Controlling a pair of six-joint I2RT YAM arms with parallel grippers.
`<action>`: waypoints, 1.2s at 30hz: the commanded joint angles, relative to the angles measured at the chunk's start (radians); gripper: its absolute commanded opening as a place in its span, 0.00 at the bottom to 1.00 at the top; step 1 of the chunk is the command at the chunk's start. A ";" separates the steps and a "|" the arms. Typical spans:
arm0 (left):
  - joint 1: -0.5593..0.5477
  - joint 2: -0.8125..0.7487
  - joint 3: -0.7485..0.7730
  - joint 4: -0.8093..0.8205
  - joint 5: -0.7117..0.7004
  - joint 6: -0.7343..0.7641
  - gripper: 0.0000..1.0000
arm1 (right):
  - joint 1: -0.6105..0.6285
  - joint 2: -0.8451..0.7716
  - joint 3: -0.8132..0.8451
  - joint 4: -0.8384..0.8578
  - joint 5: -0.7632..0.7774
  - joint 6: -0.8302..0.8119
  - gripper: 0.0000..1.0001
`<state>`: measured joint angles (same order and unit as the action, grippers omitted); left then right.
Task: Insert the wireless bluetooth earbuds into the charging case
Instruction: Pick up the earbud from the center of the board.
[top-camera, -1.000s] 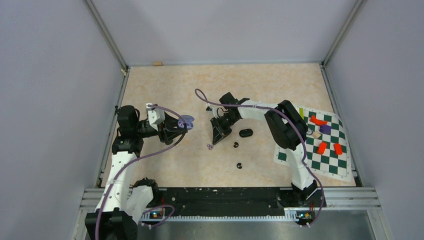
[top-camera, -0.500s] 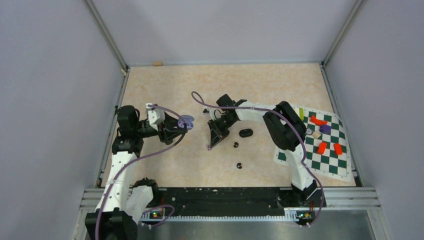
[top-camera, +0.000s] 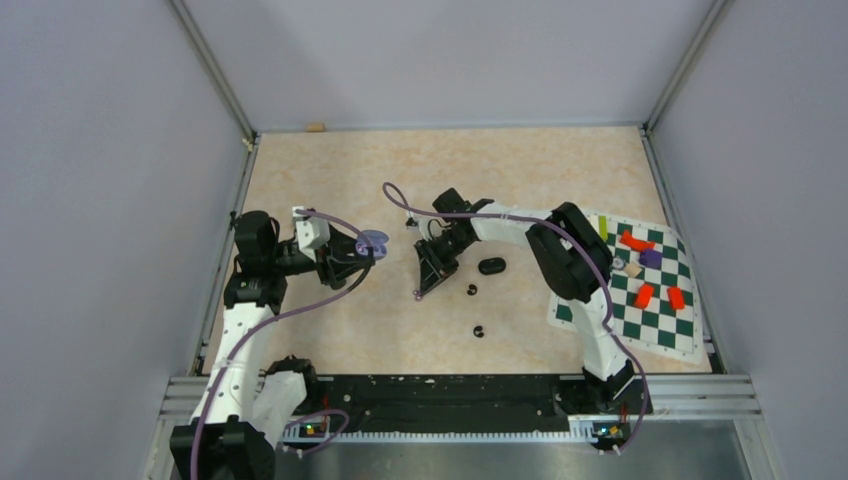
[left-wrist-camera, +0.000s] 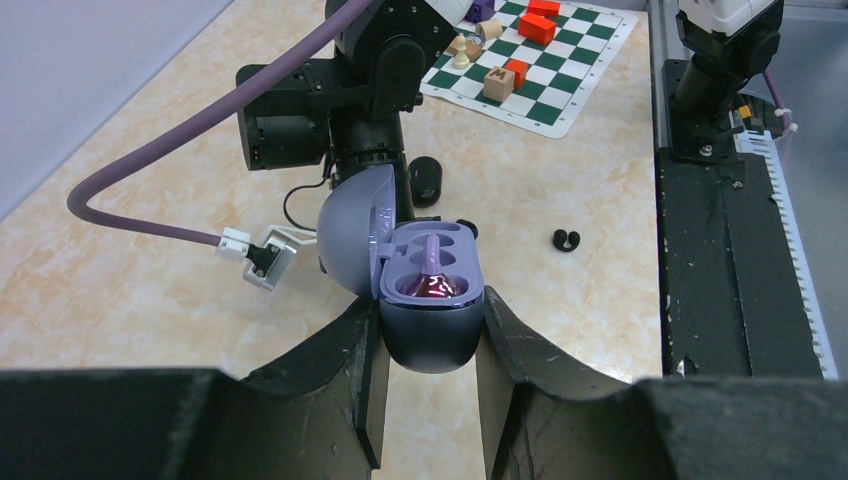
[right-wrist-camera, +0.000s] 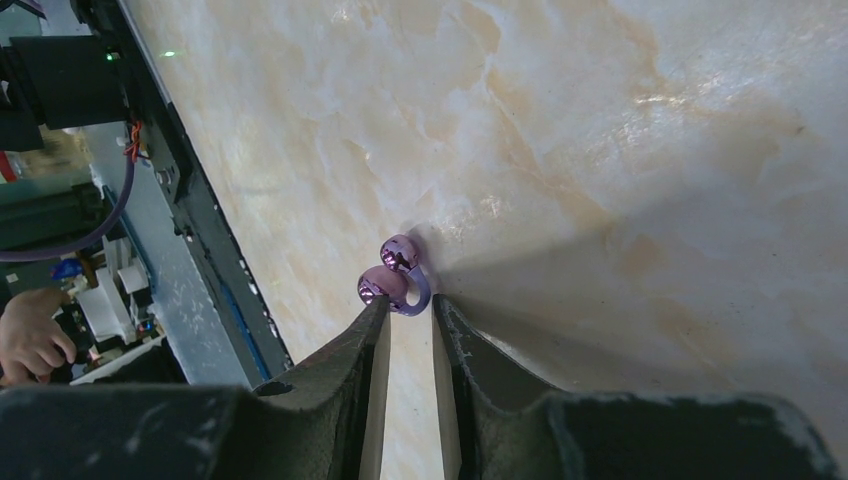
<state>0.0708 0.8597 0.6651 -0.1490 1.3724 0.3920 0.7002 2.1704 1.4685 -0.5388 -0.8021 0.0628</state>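
Observation:
My left gripper (left-wrist-camera: 430, 345) is shut on a purple charging case (left-wrist-camera: 432, 310) and holds it above the table with the lid open. One pale purple earbud (left-wrist-camera: 430, 282) sits in the case. In the top view the left gripper (top-camera: 360, 247) is at the left with the case (top-camera: 372, 240). My right gripper (right-wrist-camera: 408, 300) points down at the table, its tips part open around a pale purple earbud (right-wrist-camera: 392, 282) that touches the surface; in the top view the right gripper (top-camera: 419, 291) is mid-table. Two black earbuds (top-camera: 472, 290) (top-camera: 479, 330) lie on the table.
A closed black oval case (top-camera: 491, 266) lies right of the right gripper. A checkered mat (top-camera: 640, 318) with red, purple and tan blocks lies at the right. A black rail (top-camera: 450, 390) runs along the near edge. A small tan piece (top-camera: 316, 127) sits at the back wall.
My right gripper shifted slightly at the purple earbud that lay on the table, then held still. The left arm and case have not moved.

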 joint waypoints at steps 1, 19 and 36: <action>0.006 -0.010 -0.003 0.033 0.025 0.008 0.00 | 0.029 0.027 -0.002 -0.012 0.111 -0.041 0.22; 0.006 -0.011 -0.003 0.032 0.028 0.008 0.00 | 0.032 0.034 -0.008 0.020 0.036 0.002 0.20; 0.007 -0.006 -0.004 0.033 0.031 0.009 0.00 | 0.027 0.023 -0.072 0.169 -0.077 0.149 0.15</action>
<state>0.0708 0.8597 0.6640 -0.1490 1.3727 0.3920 0.7120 2.1757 1.4174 -0.4252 -0.8700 0.1867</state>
